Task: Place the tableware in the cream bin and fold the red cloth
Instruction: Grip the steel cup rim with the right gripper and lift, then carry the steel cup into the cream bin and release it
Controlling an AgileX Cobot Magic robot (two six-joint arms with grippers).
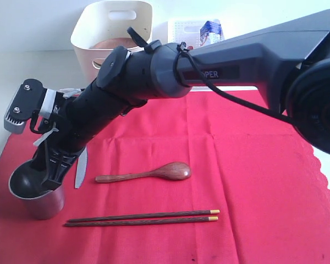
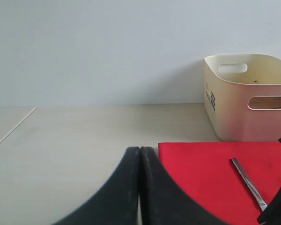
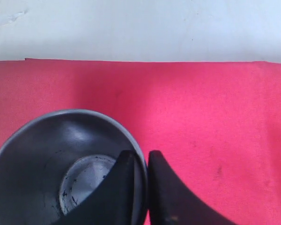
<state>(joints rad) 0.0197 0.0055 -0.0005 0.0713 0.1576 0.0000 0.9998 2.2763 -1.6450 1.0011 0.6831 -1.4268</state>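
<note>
1 round steel cup (image 1: 41,203), right gripper (image 3: 140,154) clamped on its rim | beside cup: 1 silver knife (image 2: 248,183), 1 brown wooden spoon (image 1: 148,173), 2 dark gold-tipped chopsticks (image 1: 143,217) | left gripper (image 2: 139,159) pressed together | all on red fabric cloth (image 1: 253,165), pale table (image 2: 84,131), white wall (image 2: 107,47)

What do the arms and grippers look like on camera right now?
The right arm is dark grey with rounded joints, white lettering ending in PER, and a black cable tied along it. A black bracket with white ties sits at the wrist. Right gripper and left gripper have black, curved, tapering fingers.
</note>
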